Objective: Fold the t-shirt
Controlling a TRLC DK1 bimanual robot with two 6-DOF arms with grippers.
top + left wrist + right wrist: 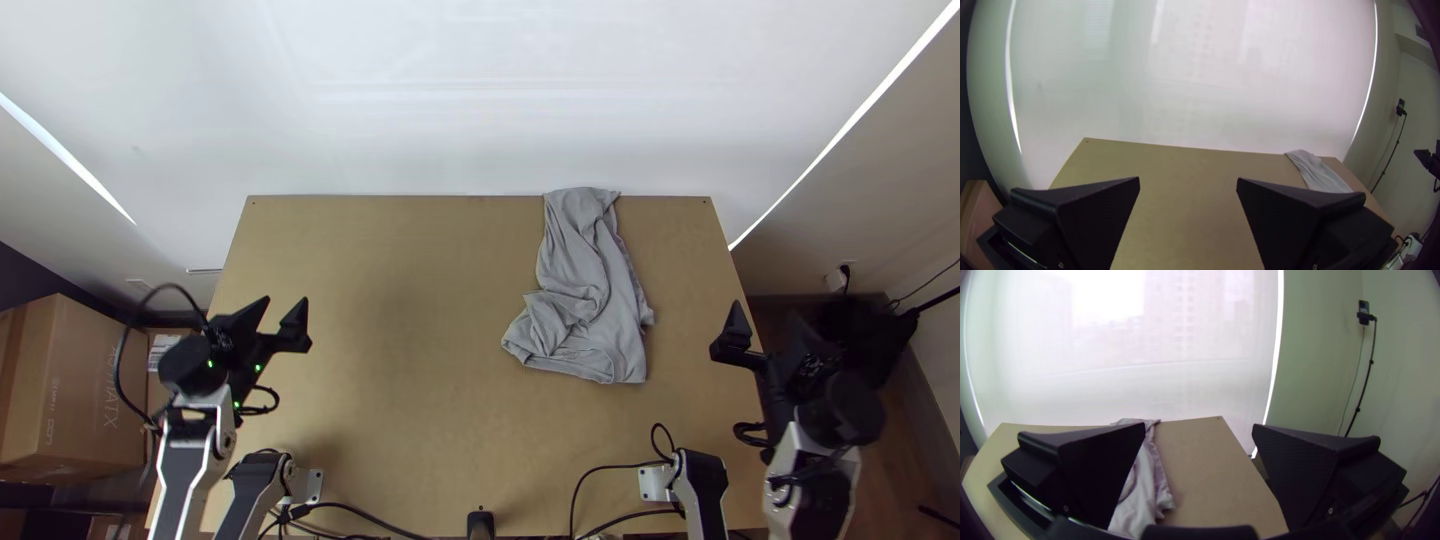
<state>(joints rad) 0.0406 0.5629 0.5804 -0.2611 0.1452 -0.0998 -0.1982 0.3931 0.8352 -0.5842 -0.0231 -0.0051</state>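
Across the table point(400, 430) from one another, at its two sides, the left gripper point(1188, 179) and the right gripper point(1200, 426) each stood with fingers wide apart and nothing between them. The grey t-shirt point(590, 280) lay on the right half, rumpled and bunched lengthwise, well apart from the left gripper and nearer the right one, just off to that one's left. Its long axis ran from near to far, broad at the near hem, narrowing toward the table's far edge. The right arm seemed the likelier to start, reaching leftward, and the cloth probably wanted opening out before any fold. The top view gave the near hem and the creases whole; the left wrist view gave the far end, close under the pale blind point(480, 90).
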